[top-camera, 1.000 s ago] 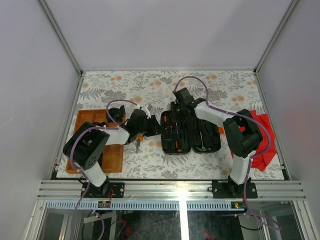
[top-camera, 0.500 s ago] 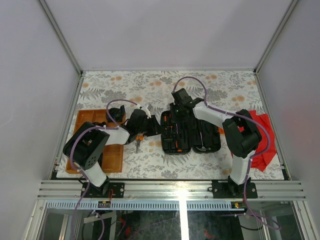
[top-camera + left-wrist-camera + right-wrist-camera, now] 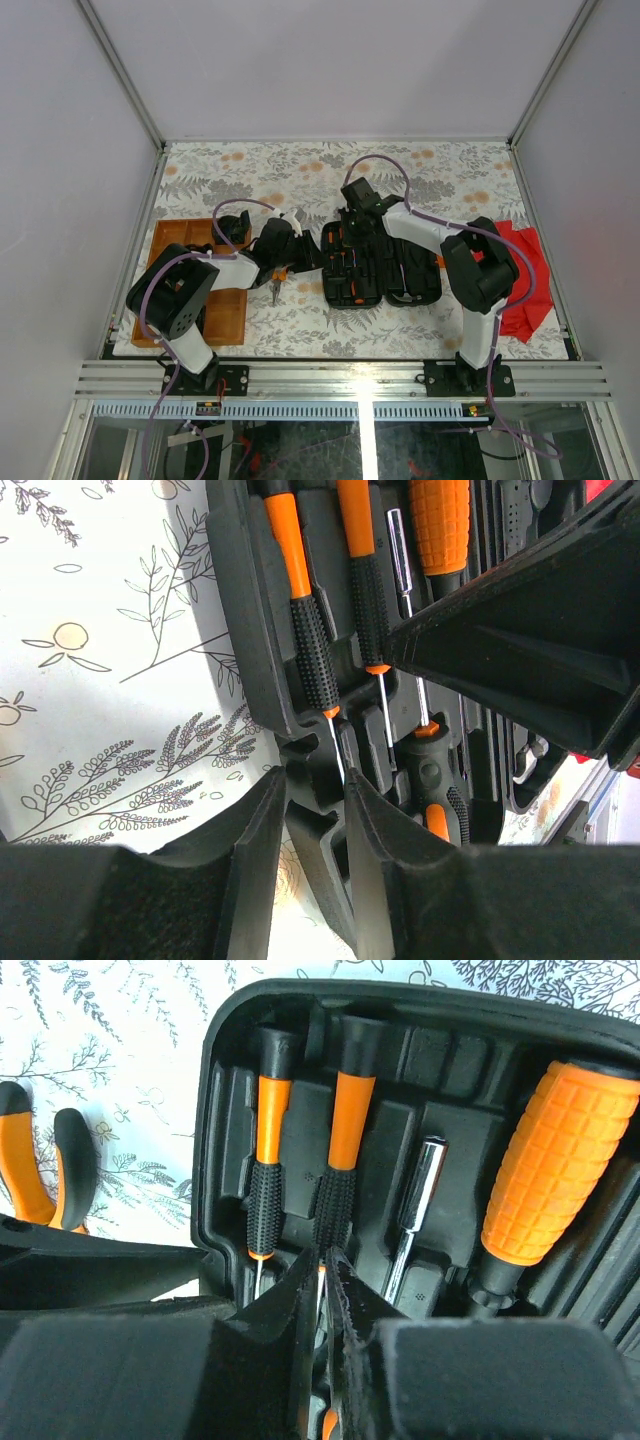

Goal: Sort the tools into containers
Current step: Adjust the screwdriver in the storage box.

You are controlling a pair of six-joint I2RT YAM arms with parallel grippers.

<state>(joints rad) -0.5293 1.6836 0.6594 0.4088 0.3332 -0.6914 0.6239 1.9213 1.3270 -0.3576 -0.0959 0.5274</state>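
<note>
The black tool case (image 3: 400, 268) lies open mid-table. My left gripper (image 3: 318, 256) is at its left edge, and in the left wrist view it (image 3: 315, 780) is closing on the case's rim (image 3: 310, 830). My right gripper (image 3: 345, 232) is over the case's far left end. In the right wrist view it (image 3: 322, 1260) is shut on the thin steel shaft of an orange-and-black precision screwdriver (image 3: 340, 1180) that lies in its slot. A second precision driver (image 3: 266, 1190) lies beside it on the left. Orange-handled pliers (image 3: 275, 281) lie on the cloth left of the case. The wooden tray (image 3: 165, 240) is at the far left.
A fat orange ribbed handle (image 3: 555, 1160) and a steel bar (image 3: 415, 1210) sit in slots to the right of the held driver. A red cloth (image 3: 522, 285) lies at the table's right edge. The left arm lies over the tray's right side.
My right gripper has moved a little left and down onto the precision screwdriver at the case's far left end. The left arm has not moved.
</note>
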